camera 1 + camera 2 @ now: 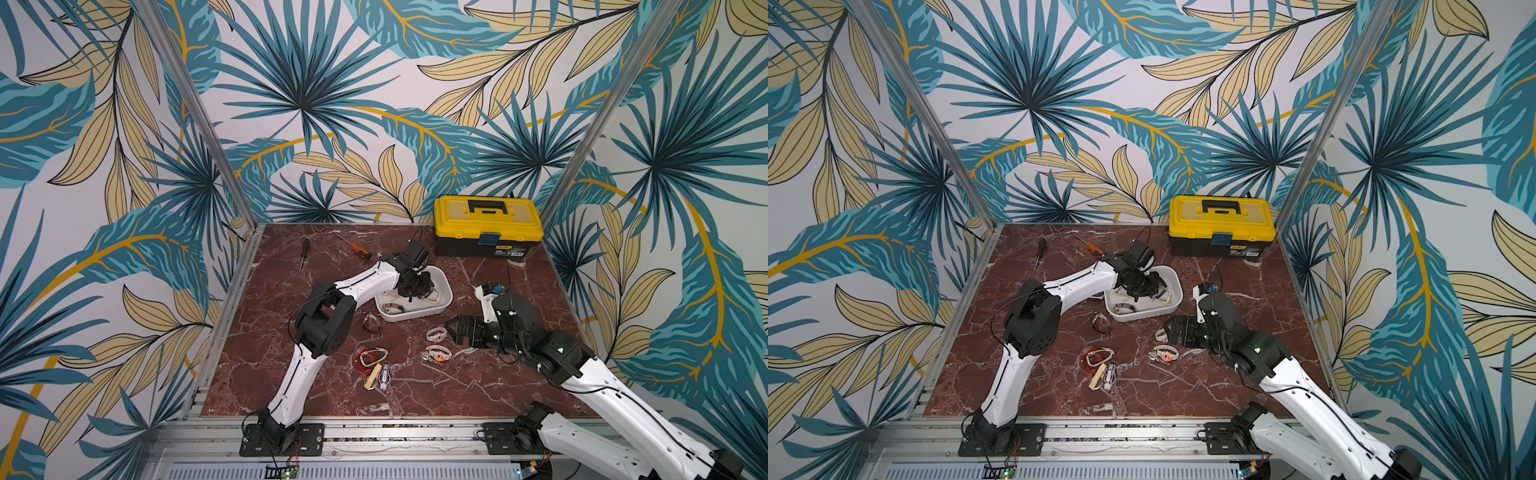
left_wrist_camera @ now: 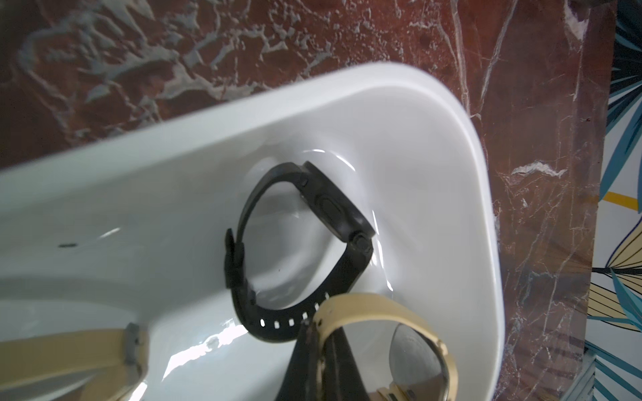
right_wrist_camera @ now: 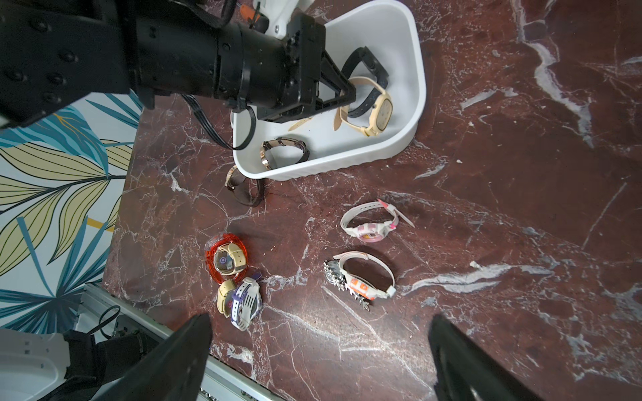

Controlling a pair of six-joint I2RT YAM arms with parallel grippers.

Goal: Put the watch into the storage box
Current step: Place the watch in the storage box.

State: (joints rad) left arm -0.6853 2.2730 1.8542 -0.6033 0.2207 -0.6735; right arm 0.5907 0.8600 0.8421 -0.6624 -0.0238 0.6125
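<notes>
left hand (image 3: 349,93) is down inside the storage box (image 3: 418,90), fingers pressed together, pinching the strap of the cream watch (image 3: 378,111). so the watch is w/in the box walls, at the end nearer the right arm, face hanging below the fingertips. can't tell if it touches the box floor. left wrist view shows the strap loop nipped btw the dark fingers (image 2: 305,364).

box sits abt mid tabletop (image 1: 478,386), a bit twd the far edge. also in it: a black watch (image 2: 333,208) on its side by the wall, just behind the cream one, and a brown-strap watch (image 3: 283,152) w/ gold-tone case at the box's near corner. a dark watch (image 3: 243,187) lies on the tabletop just beside that corner, outside.

right hand (image 3: 319,347) hovers w/ fingers spread wide, nothing in it, to the right of the box. in a top view it's just beside the white-pink watch (image 1: 436,333). next twd the near edge is a white-orange watch (image 3: 364,281) w/ a silver bracelet (image 3: 335,276) touching it. further left: a red clear case (image 3: 227,258) w/ a cream watch inside, then a cream and a purple-white watch (image 3: 243,302) touching each other.

yellow-lidded toolbox (image 1: 488,226) at the far right corner. black screwdriver (image 1: 304,253) and orange screwdriver (image 1: 357,249) near the far left corner.
</notes>
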